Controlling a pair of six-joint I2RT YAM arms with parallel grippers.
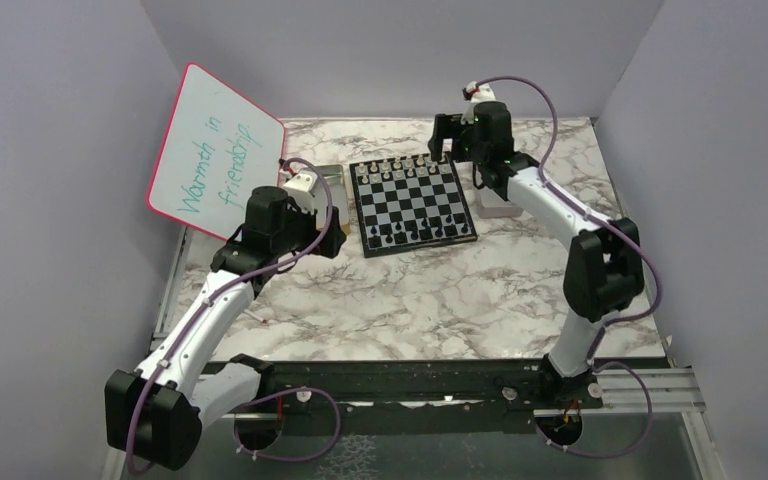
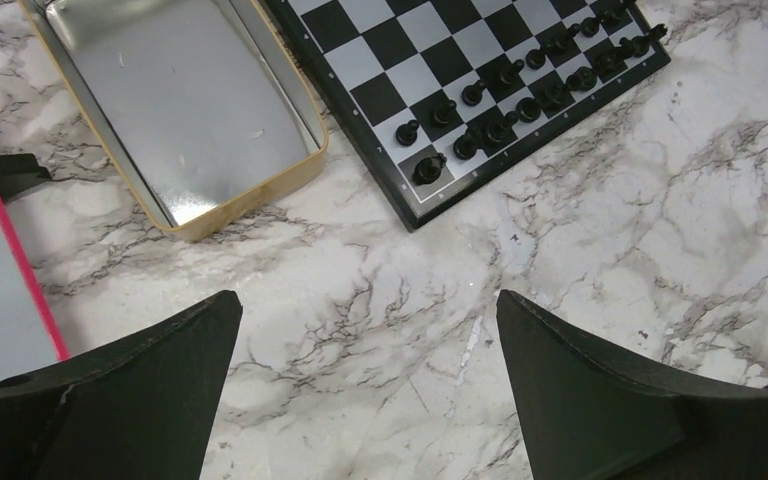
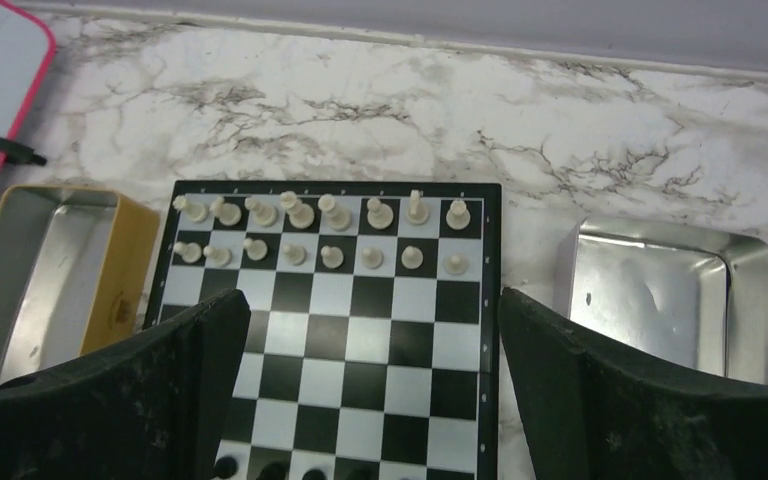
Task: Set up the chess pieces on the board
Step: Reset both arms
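Right wrist view: right gripper (image 3: 372, 296) spread wide, empty, over the board (image 3: 370, 340). Pale chess pieces (image 3: 320, 235) in two rows straight ahead, upper centre. Left gripper (image 2: 368, 300) also spread, over marble tabletop (image 2: 580, 230); right arm nearer.

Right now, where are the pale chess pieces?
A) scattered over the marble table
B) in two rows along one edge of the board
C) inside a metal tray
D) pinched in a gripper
B: the right wrist view shows the pale chess pieces standing in two neat rows along the far edge of the board.
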